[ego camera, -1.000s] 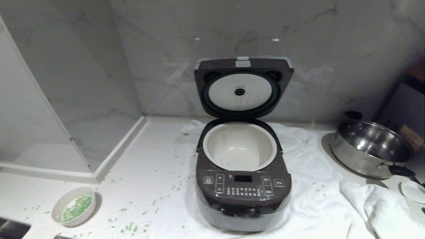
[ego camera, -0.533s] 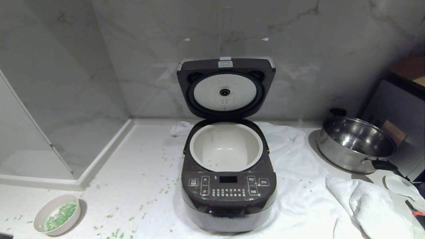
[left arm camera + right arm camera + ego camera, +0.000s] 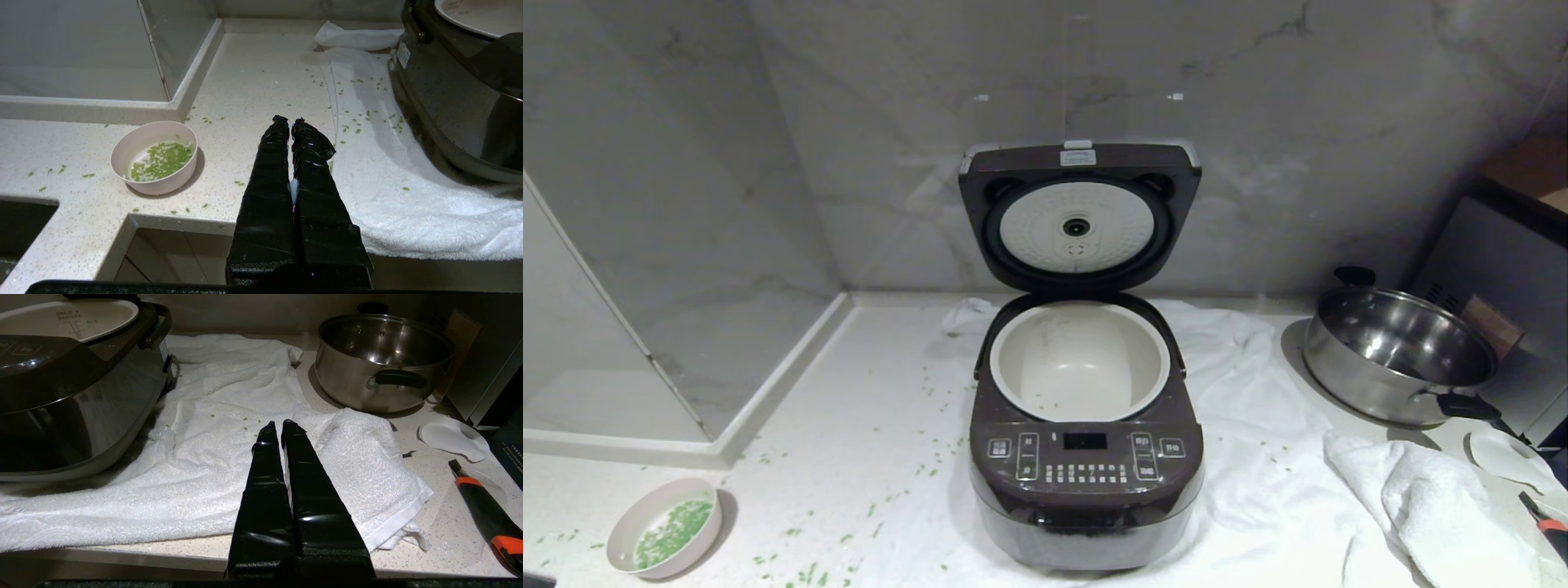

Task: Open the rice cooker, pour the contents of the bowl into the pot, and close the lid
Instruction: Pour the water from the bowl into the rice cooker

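Both grippers hang off the counter edge with fingers pressed together, holding nothing: the left gripper to the left of the rice cooker, the right gripper to its right, above the white towel. Its lid stands upright, open, above the nearly empty pot. Well left of the cooker and nearer the counter edge sits the bowl with green bits inside; a steel pan stands to the cooker's right
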Controlling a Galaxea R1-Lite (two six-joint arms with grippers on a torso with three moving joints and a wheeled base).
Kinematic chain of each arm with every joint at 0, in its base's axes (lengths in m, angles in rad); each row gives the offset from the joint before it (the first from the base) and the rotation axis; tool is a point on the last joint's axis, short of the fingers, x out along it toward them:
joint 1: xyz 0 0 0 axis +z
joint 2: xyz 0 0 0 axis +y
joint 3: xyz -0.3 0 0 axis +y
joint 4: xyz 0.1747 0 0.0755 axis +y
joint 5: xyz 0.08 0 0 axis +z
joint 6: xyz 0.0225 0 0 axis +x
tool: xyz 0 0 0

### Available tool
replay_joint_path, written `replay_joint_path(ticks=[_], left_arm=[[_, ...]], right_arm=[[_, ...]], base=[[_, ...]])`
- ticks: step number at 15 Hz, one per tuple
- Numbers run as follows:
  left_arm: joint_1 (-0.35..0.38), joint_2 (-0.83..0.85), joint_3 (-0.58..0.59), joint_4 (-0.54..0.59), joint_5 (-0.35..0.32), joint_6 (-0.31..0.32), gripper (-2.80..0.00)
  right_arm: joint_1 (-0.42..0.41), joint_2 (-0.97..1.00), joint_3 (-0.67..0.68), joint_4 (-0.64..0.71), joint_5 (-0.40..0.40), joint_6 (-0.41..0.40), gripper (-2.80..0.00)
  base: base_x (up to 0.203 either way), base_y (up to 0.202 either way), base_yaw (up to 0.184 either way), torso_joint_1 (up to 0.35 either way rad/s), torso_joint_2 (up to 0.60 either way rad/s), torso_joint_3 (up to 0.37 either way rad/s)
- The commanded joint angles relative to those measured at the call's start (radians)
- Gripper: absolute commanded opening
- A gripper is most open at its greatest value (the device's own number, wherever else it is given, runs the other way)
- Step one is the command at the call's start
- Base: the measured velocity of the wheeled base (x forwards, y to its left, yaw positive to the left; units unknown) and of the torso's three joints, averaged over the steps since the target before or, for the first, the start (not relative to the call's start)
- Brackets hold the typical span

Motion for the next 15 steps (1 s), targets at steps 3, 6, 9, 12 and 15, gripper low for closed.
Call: replay_joint_path(ticks=[3, 6, 9, 12, 15], left_arm=[[0.000, 0.000, 0.002, -0.001, 0.000, -0.001, -2.80], [0.000, -0.001, 0.000, -0.001, 0.000, -0.001, -2.80], [0.001, 0.000, 0.000, -0.001, 0.000, -0.001, -2.80], [0.000, -0.001, 0.000, -0.001, 0.000, -0.001, -2.80], [0.000, -0.001, 0.000, -0.001, 0.000, -0.001, -2.80]], right_arm=[[0.000, 0.000, 0.002, 0.000, 0.000, 0.000, -2.80], [0.001, 0.000, 0.002, -0.002, -0.001, 0.001, -2.80], [0.001, 0.000, 0.002, 0.000, -0.002, 0.005, -2.80], [-0.001, 0.000, 0.002, 0.000, -0.010, 0.011, -2.80], [0.001, 0.000, 0.002, 0.000, -0.011, 0.011, -2.80]], base=[[0.000, 0.000, 0.000, 0.000, 0.00, 0.000], [0.000, 0.000, 0.000, 0.000, 0.00, 0.000], [0.000, 0.000, 0.000, 0.000, 0.00, 0.000], [0.163, 0.000, -0.003, 0.001, -0.01, 0.002], [0.185, 0.000, 0.000, 0.011, 0.00, -0.002]])
